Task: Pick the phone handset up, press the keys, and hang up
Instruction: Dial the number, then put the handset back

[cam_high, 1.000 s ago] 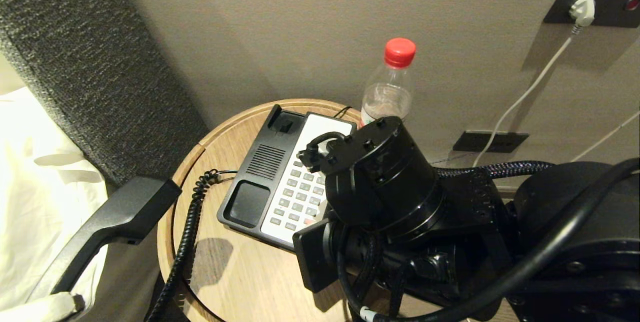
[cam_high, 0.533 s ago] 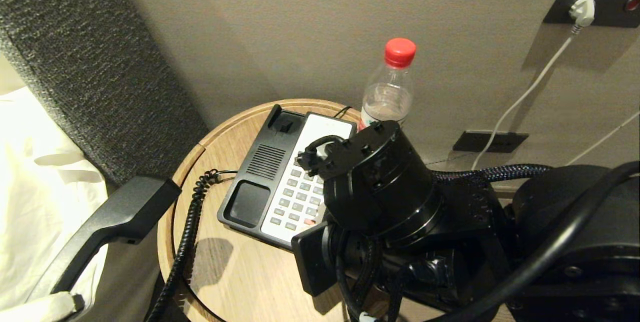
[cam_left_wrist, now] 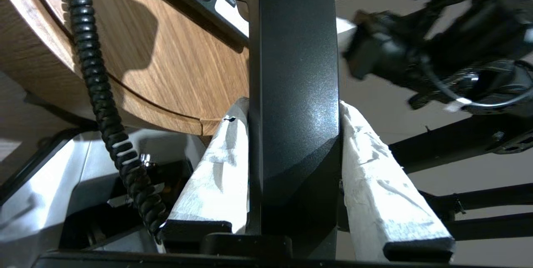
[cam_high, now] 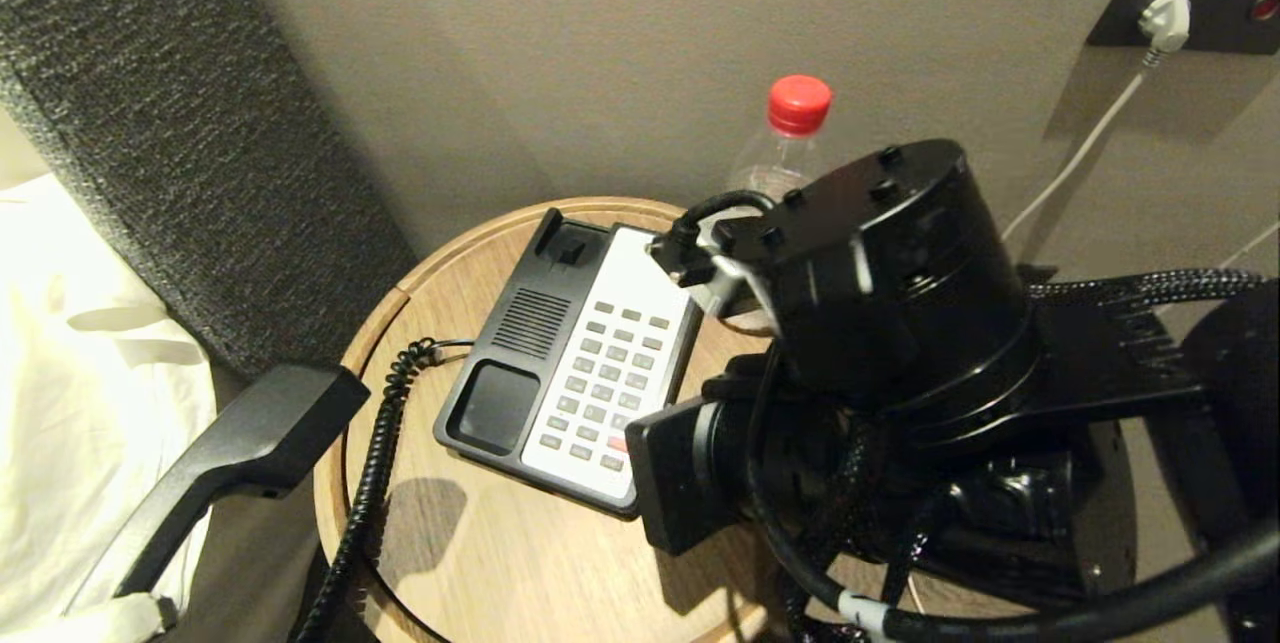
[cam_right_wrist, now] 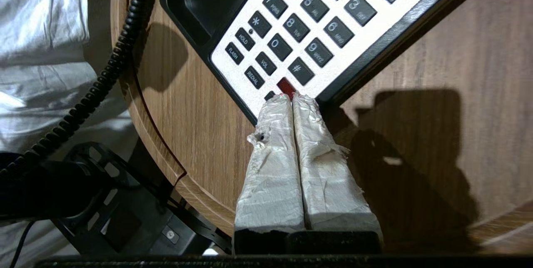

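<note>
The left gripper (cam_left_wrist: pixel 293 134) clamps the phone handset (cam_high: pixel 235 458) between its two tape-wrapped fingers (cam_left_wrist: pixel 220 172), holding it off the table at the lower left of the head view, with its upper end beside the table rim. The coiled cord (cam_high: pixel 372 478) hangs from the handset down past the edge of the round wooden table (cam_high: pixel 470 543).

The right gripper (cam_right_wrist: pixel 291 99) has its taped fingers pressed together, with nothing between them. In the right wrist view the fingertips sit at the near corner of the phone base (cam_high: pixel 570 363), at the red key (cam_right_wrist: pixel 286 86) in the bottom key row.

Compared with the head view one second ago, the right arm (cam_high: pixel 880 323) has risen and shifted toward the right of the frame. It now uncovers most of the keypad and hides the body of the red-capped bottle (cam_high: pixel 797 113). The handset, base and cord keep their positions.
</note>
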{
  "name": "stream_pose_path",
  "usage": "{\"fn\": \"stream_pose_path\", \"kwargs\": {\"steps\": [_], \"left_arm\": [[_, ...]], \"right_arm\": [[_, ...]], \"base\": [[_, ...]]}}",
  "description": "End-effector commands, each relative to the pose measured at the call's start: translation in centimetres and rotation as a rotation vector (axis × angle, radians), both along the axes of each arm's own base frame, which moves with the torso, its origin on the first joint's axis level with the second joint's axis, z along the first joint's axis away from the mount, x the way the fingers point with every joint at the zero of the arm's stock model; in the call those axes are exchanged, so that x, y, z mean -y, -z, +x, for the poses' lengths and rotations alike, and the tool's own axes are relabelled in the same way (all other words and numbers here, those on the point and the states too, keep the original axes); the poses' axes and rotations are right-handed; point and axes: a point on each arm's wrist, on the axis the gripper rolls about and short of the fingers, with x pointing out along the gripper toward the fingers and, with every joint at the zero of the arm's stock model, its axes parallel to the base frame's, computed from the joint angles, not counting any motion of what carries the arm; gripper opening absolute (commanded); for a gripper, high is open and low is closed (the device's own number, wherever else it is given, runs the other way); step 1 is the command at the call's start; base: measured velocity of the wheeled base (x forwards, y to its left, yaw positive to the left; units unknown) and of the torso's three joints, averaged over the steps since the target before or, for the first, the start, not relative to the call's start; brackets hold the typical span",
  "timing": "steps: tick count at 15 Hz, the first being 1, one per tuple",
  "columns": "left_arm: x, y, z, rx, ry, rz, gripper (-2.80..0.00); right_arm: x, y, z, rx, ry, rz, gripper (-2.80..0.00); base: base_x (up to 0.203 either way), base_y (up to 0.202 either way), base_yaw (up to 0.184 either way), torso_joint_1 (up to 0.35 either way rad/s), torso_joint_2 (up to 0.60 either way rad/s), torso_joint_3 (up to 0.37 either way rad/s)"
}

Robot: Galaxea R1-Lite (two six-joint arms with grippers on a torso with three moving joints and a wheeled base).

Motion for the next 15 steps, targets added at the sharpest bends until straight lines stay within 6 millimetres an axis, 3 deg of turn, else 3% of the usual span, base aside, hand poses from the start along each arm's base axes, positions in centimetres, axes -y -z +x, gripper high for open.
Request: {"fn": "stream_pose_path", "kwargs": {"steps": [1, 6, 9, 15], "left_arm": [[0.0, -0.1, 0.0, 0.015, 0.005, 0.013, -2.8], [0.9, 0.4, 1.5, 0.213, 0.073, 0.318, -2.8], [2.8, -0.8, 4.4, 0.202, 0.092, 0.419, -2.8], [7.4, -5.6, 11.9, 0.284, -0.023, 0.633, -2.8]], "right_arm": [[0.9, -1.2, -0.5, 0.013, 0.003, 0.027, -2.8], [3.6, -2.1, -1.6, 0.026, 0.012, 0.047, -2.8], [6.2, -3.2, -1.8, 0.046, 0.05, 0.076, -2.8], [10.0, -3.4, -2.6, 0.06, 0.103, 0.094, -2.8]], "base": [[0.0, 0.0, 0.0, 0.0, 0.0, 0.0], [0.0, 0.0, 0.0, 0.0, 0.0, 0.0], [0.0, 0.0, 0.0, 0.0, 0.0, 0.0], [0.0, 0.0, 0.0, 0.0, 0.0, 0.0]]}}
